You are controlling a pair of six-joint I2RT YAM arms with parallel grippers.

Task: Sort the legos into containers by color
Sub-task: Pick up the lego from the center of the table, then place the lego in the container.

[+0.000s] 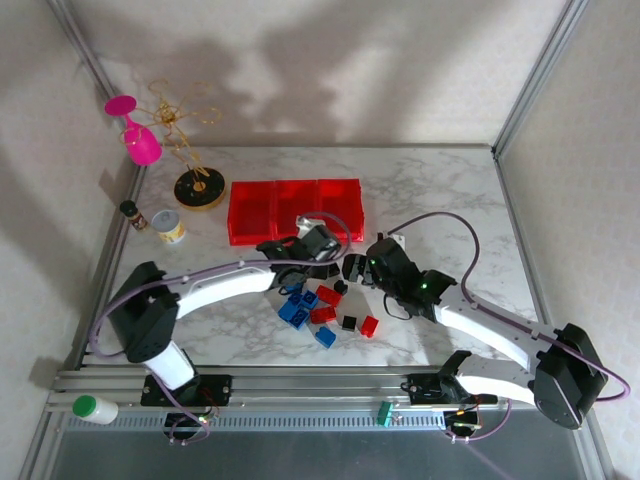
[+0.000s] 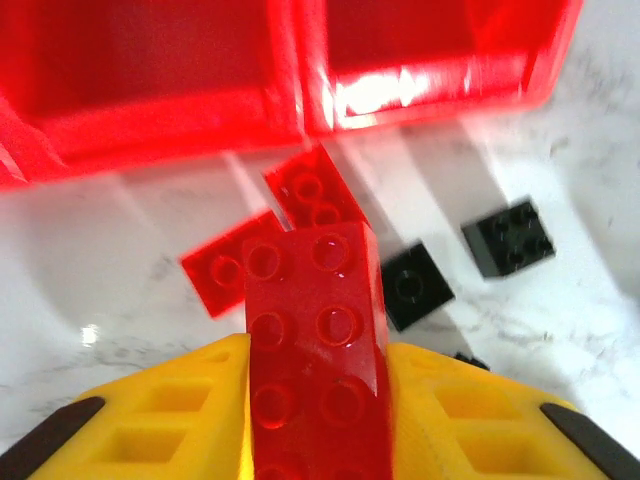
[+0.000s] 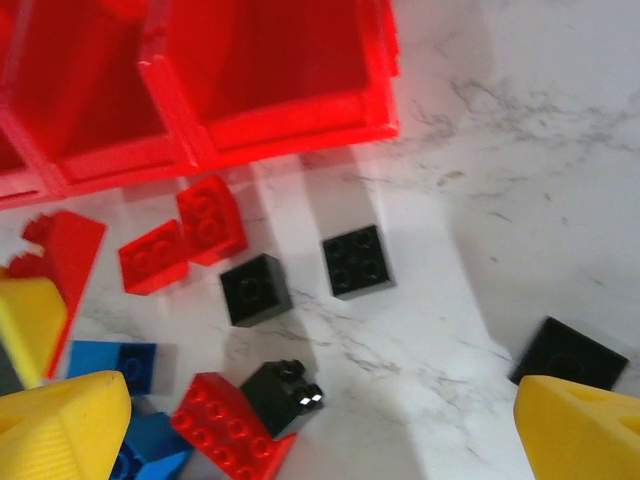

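The left gripper [image 2: 318, 420] is closed on a long red brick [image 2: 312, 300]. Its yellow fingers [image 2: 170, 410] press the two long sides, so the studded top faces the wrist camera and the far end sticks out past the fingertips. That end points toward the row of red bins [image 2: 160, 130] standing on the marble tabletop [image 2: 120, 310]. Beyond the held brick, two smaller red bricks [image 2: 225, 268] lie touching each other close to the bins' front wall. Two black square bricks [image 2: 415, 285] lie apart from each other to the right of them.

The right gripper [image 3: 315, 400] is spread wide, with nothing between its fingers [image 3: 60, 430], and it hangs over the loose bricks. Under it, in the right wrist view, a black brick [image 3: 285, 392] leans tilted against a red oblong brick [image 3: 230, 435]. Blue bricks [image 3: 112, 365] lie to the left, and one more black one sits apart by the finger at the right edge of that view.

From above, the two grippers are near each other just in front of the bins. The scatter of red, blue and black bricks [image 1: 322, 310] lies on the tabletop between them and the arm bases. A small tin can [image 1: 172, 228] and a pink goblet [image 1: 135, 135] stand well off to the left.
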